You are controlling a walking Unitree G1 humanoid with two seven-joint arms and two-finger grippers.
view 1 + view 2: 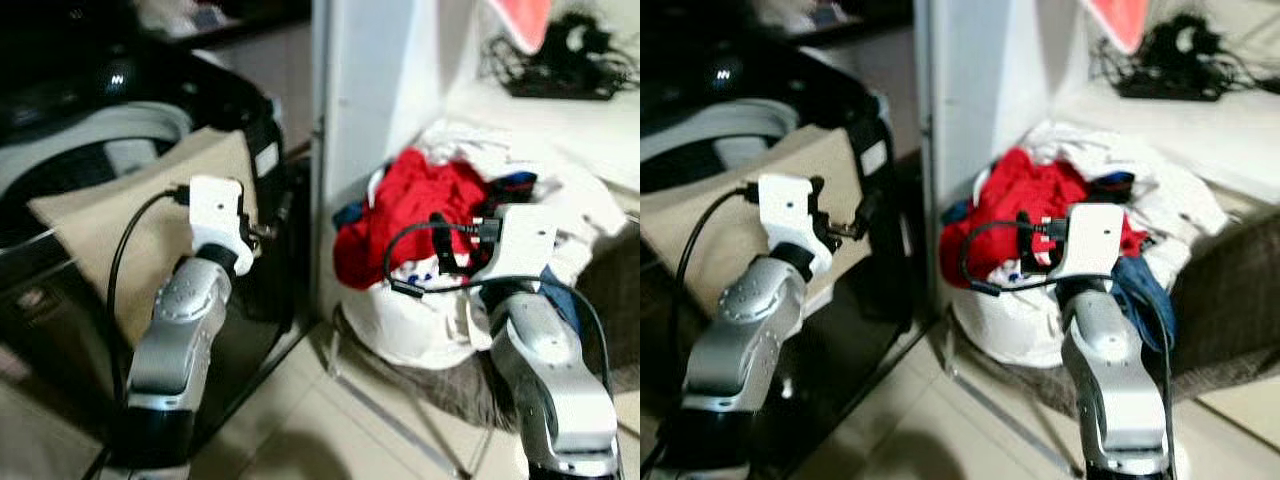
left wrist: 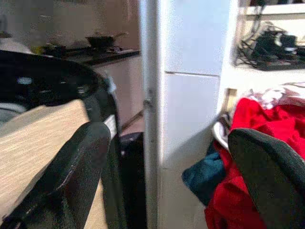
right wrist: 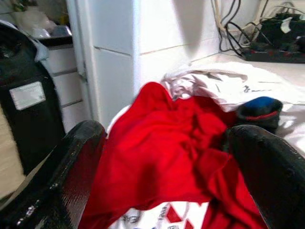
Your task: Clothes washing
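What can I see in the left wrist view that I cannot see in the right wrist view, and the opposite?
Left wrist view alone: a dark pan on a counter behind, and a teal garment low beside the white pillar.

Right wrist view alone: a dark blue item with a red band, and red-and-white printed fabric at the front.

Both: the red garment, the white clothes heaped behind, the pillar, the beige cardboard at the black washing machine, the tangle of black cables, and widely parted jaws.
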